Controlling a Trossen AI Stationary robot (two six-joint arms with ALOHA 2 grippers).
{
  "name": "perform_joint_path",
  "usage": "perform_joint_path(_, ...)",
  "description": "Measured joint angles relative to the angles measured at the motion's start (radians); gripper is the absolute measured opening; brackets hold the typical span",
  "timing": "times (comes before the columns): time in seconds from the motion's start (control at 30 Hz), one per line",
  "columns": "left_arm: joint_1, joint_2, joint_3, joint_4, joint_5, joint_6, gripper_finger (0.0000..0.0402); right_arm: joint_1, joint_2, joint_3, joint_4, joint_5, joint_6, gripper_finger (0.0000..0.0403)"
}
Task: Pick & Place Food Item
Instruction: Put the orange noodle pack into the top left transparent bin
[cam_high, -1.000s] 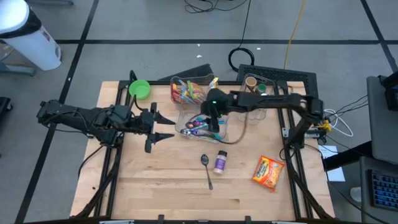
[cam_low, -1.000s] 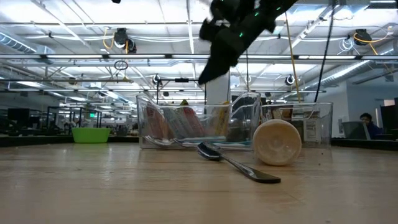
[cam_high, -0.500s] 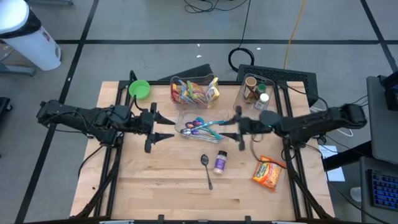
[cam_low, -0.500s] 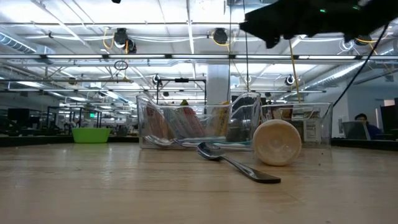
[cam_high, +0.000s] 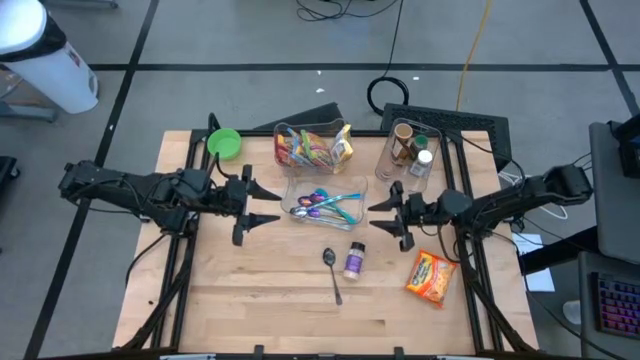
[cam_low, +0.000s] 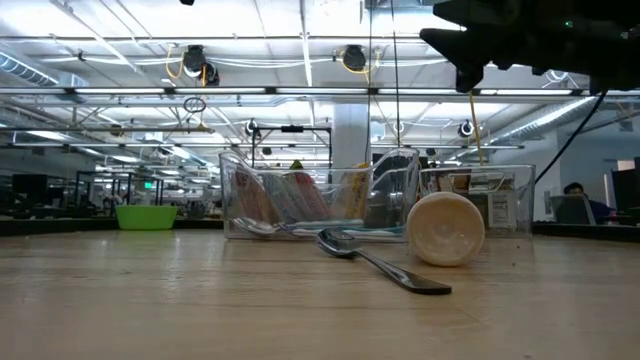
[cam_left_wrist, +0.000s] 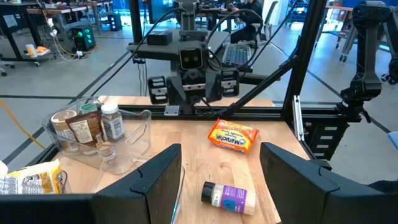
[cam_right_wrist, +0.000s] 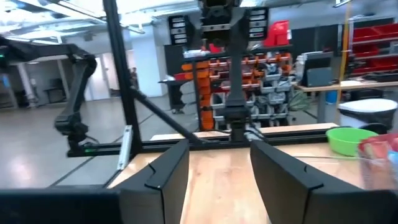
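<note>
Low view, nearest first: a metal spoon (cam_low: 385, 268) lies on the wooden tabletop (cam_low: 200, 300), and just behind it a small spice bottle (cam_low: 445, 229) lies on its side, its base facing the camera. Behind those stands a clear bin of utensils (cam_low: 300, 205), with a green bowl (cam_low: 146, 215) far off to one side.

From above, the orange noodle packet (cam_high: 431, 276) lies flat near the right front of the tabletop, apart from the bottle and spoon, with nothing touching it. The right gripper (cam_high: 388, 216) hangs just above and behind the packet, beside the utensil bin; its fingers are spread apart and empty. The left gripper (cam_high: 262, 203) waits on the other side of that bin, fingers likewise parted and empty. Farthest back sit a clear bin of snack packs (cam_high: 312, 146) and one of jars (cam_high: 408, 150).
</note>
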Motion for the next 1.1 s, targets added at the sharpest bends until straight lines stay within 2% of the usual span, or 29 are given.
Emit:
perform_joint_path(0.5, 0.0, 0.0, 0.0, 0.0, 0.003, 0.0, 0.0228, 0.079, 0.001, -0.007, -0.013, 0.009, 0.01, 0.016)
perform_joint_path(0.63, 0.0, 0.0, 0.0, 0.0, 0.003, 0.0, 0.0228, 0.078, 0.001, -0.007, -0.027, 0.057, 0.033, 0.016)
perform_joint_path(0.83, 0.0, 0.0, 0.0, 0.0, 0.002, 0.0, 0.0228, 0.078, 0.001, -0.008, -0.073, 0.062, 0.011, 0.016)
perform_joint_path(1.1, 0.0, 0.0, 0.0, 0.0, 0.002, -0.001, 0.0228, 0.076, 0.001, -0.008, -0.072, 0.161, -0.04, 0.016)
